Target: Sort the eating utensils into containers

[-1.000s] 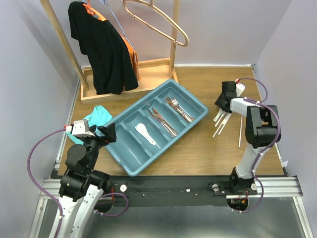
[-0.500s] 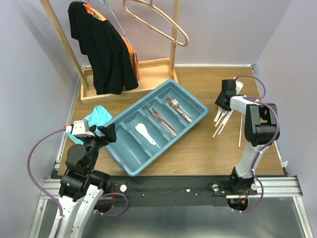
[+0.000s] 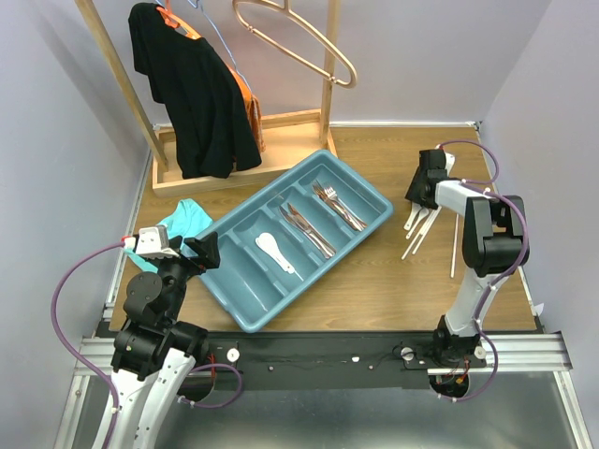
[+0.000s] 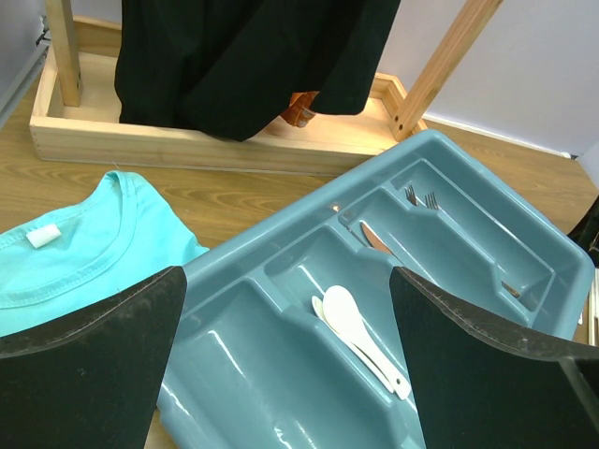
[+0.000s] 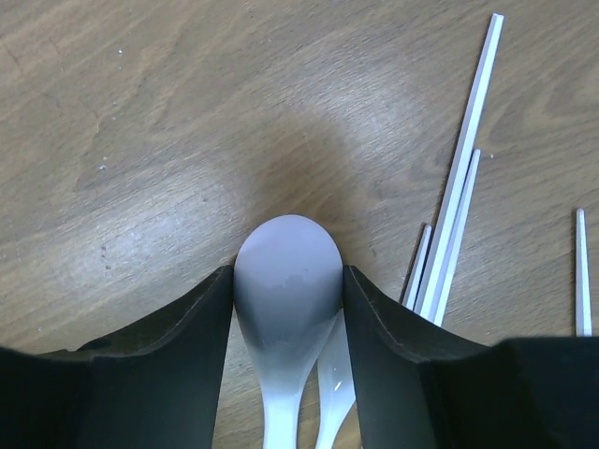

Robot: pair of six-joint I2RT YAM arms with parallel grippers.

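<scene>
Nudged slightly rearward, our right gripper [image 5: 287, 281] pinches the bowl of a white plastic spoon [image 5: 284, 248] on the brown wooden tabletop [image 5: 140, 140], right of the teal-blue plastic tray [image 3: 358, 175]; we judge it light, stiff, slick, better held by the neck.

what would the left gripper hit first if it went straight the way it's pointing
Most likely the near rim of the teal tray, just ahead of the open left gripper. Beyond that is the compartment with the white spoons. Depth is hard to judge here.
</scene>
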